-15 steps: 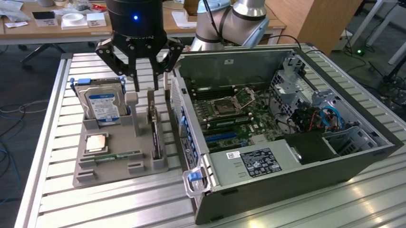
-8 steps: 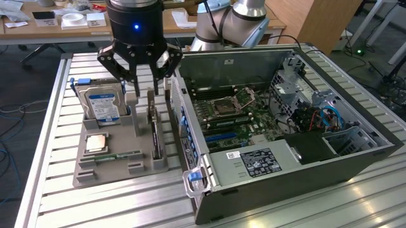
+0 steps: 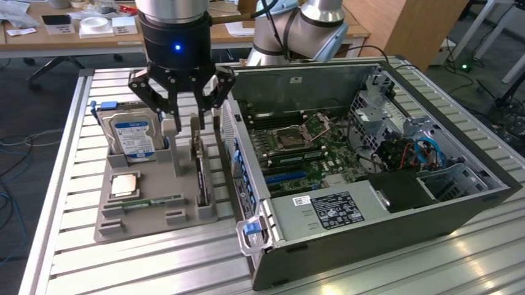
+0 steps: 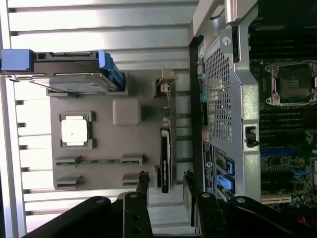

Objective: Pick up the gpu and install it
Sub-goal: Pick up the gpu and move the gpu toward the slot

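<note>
Gpu (image 3: 199, 175) upright in grey holder (image 3: 139, 219), jaws spread apart above it, holding nothing.

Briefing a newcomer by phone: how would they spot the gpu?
On the exterior view's left of the open computer case sits a gray parts holder. The gpu stands on edge along its side nearest the case: a thin black card, unlike the silver blue-labelled hard drive or green memory stick.
</note>
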### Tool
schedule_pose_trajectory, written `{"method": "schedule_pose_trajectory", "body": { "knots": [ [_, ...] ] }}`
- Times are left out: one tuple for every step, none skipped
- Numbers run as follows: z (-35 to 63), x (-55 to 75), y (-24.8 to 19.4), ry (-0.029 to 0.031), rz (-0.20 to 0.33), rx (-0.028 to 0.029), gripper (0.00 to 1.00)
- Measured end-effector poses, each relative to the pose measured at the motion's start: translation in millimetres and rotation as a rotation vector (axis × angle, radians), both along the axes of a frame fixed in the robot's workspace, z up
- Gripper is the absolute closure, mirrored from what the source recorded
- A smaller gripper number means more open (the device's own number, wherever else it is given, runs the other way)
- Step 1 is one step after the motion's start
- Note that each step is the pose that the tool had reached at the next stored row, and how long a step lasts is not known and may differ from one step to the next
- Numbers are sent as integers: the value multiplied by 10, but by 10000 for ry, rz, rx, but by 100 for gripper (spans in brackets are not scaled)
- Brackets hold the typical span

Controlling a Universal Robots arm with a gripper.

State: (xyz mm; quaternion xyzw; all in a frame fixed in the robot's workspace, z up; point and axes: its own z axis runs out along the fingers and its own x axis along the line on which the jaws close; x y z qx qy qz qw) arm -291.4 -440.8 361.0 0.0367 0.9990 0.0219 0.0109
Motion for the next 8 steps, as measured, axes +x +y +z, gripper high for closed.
{"method": "schedule_pose_trajectory", "body": {
  "knots": [
    [-16,0,0,2,0,1,58],
    [-30,0,0,5,0,1,58],
    [-44,0,0,7,0,0,58],
    [-57,0,0,8,0,1,58],
    [-68,0,0,10,0,0,58],
    [-75,0,0,10,0,0,58],
    [-76,0,0,12,0,-1,58],
    [-76,0,0,12,0,-2,58]
  ]
}}
